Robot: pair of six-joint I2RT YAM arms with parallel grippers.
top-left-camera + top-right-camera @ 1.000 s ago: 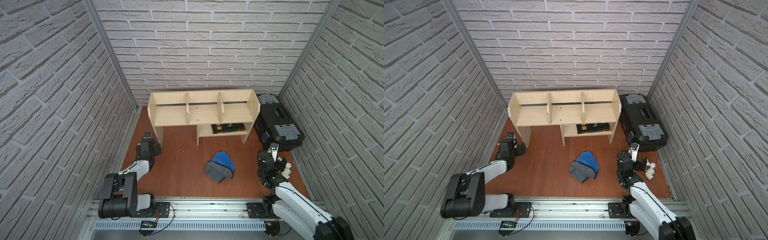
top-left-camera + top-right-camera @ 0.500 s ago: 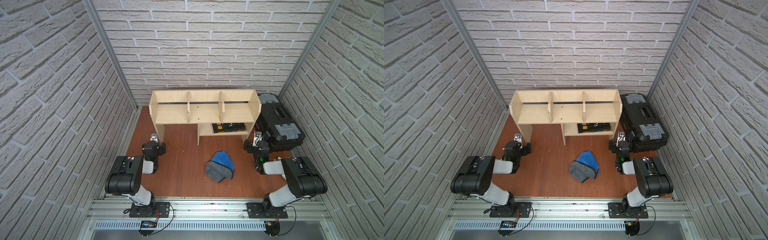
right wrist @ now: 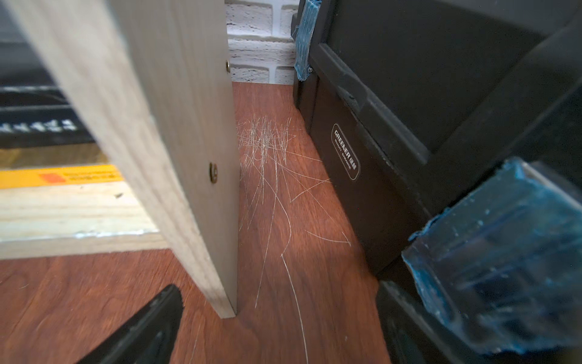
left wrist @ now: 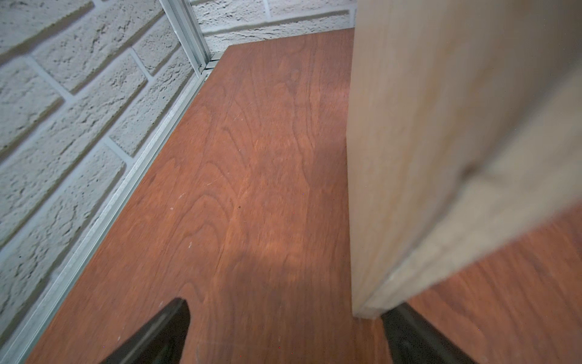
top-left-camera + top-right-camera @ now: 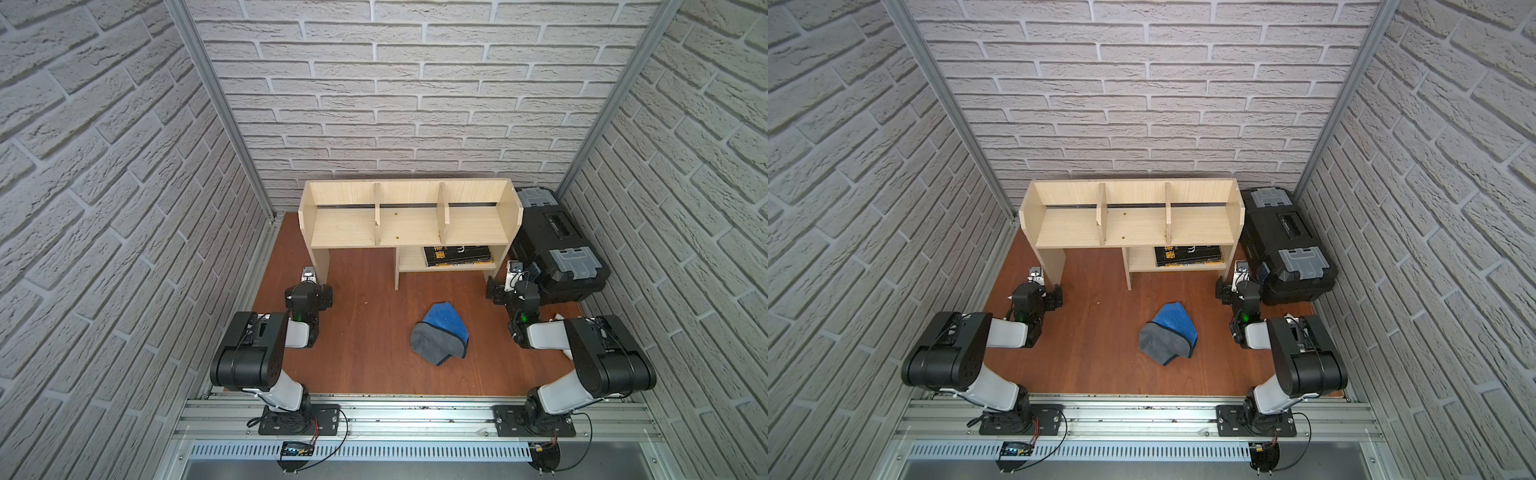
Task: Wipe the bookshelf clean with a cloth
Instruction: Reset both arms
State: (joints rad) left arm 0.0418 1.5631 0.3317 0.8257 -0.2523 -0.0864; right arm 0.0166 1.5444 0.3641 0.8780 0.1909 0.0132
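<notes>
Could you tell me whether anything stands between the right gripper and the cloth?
Nothing visible does: in a top view only bare table lies between the open right gripper, at the bookshelf leg, and the cloth.

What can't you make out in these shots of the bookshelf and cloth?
- Dust on the bookshelf: too small in both top views.
- Underside of the cloth: hidden by its own folds.
- Title of the book: tiny from above, blurred in the right wrist view.
- The white fittings: mostly behind the right arm.

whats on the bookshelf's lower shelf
A flat black-and-yellow book lies there. The top board of the bookshelf covers the shelf's back, so anything farther in cannot be seen.
</notes>
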